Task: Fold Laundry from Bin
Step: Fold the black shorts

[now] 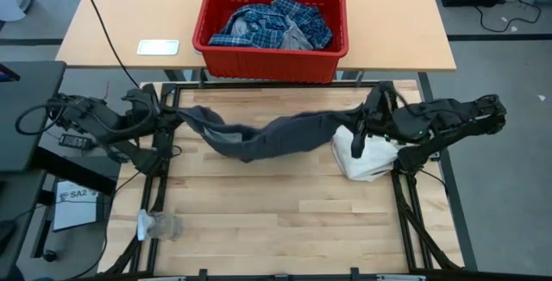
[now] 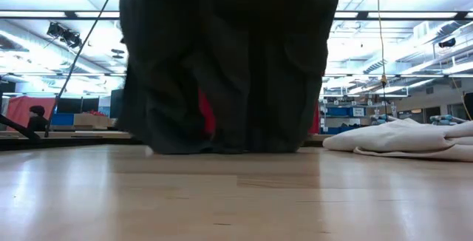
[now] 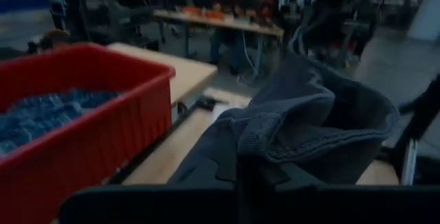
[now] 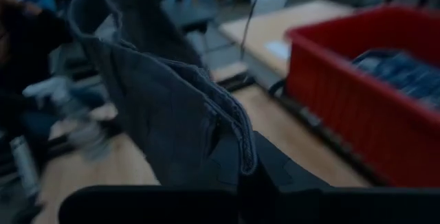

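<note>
The dark grey shorts (image 1: 259,139) hang low over the bench (image 1: 285,221), soft and floppy, sagging in the middle. The left hand (image 1: 168,117) and right hand (image 1: 366,126) each pinch one end tight; edges are good holds. Behind, the plaid shirt (image 1: 272,22) fills the bin (image 1: 207,14).

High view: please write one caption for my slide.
Both end effectors stretch a dark grey garment above the table, red bin behind.

In the low view, the hanging dark grey garment (image 2: 229,63) runs past the top edge and hides most of the red bin (image 2: 208,113). The white cloth (image 2: 414,139) is cut off at the right edge.
</note>
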